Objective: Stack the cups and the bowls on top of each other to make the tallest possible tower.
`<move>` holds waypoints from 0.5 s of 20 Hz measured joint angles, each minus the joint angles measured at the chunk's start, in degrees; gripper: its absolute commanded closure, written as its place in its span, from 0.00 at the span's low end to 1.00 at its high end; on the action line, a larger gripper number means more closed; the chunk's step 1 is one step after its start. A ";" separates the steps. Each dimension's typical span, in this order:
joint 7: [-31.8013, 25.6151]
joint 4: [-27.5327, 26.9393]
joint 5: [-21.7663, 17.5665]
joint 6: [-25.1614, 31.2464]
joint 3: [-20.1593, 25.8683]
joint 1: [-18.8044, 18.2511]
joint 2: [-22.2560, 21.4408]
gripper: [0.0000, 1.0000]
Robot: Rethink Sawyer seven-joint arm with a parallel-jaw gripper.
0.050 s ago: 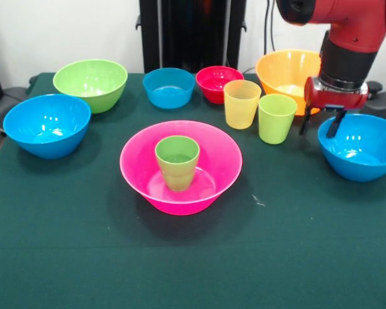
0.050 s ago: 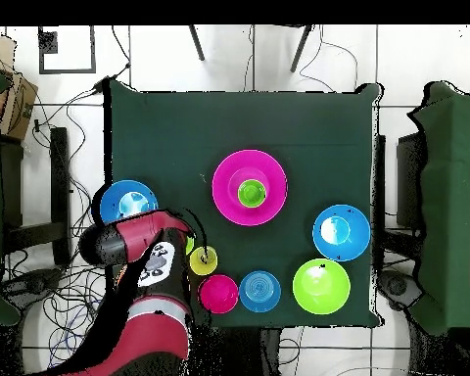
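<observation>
On the dark green worktop (image 1: 64, 257) stands a wide, glossy pink plastic bowl (image 1: 180, 168), a little in front of the middle. Inside it one small translucent green plastic cup (image 1: 177, 162) stands upright, mouth up, on the bowl's floor; nothing rests on top of this cup, so the tower has only these two pieces.

Behind them the other pieces stand in a loose row. At the left edge is a medium blue bowl (image 1: 47, 125), and behind it a medium light green bowl (image 1: 91, 84). Next come a small blue bowl (image 1: 169, 87) and a small red bowl (image 1: 215, 82), close together. A translucent yellow-orange cup (image 1: 242, 103) and a lime green cup (image 1: 276, 118) stand upright just beside each other, in front of a large orange bowl (image 1: 287, 74). A second medium blue bowl (image 1: 360, 145) is at the right edge.

The red and black arm (image 1: 347, 38) comes down at the right. Its claw (image 1: 321, 122) straddles the left rim of the right blue bowl, one finger inside it, just in front of the orange bowl. The two dark fingers (image 1: 338, 121) point down with a moderate gap between them and hold nothing. In the overhead view the arm (image 2: 146, 294) hides most of the orange bowl.
</observation>
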 measured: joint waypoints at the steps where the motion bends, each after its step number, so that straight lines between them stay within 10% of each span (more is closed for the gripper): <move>1: 0.00 -0.18 0.00 -0.27 -0.21 -0.02 0.37 0.00; 10: 0.00 -1.37 0.00 -1.17 -0.35 -1.65 1.88 0.00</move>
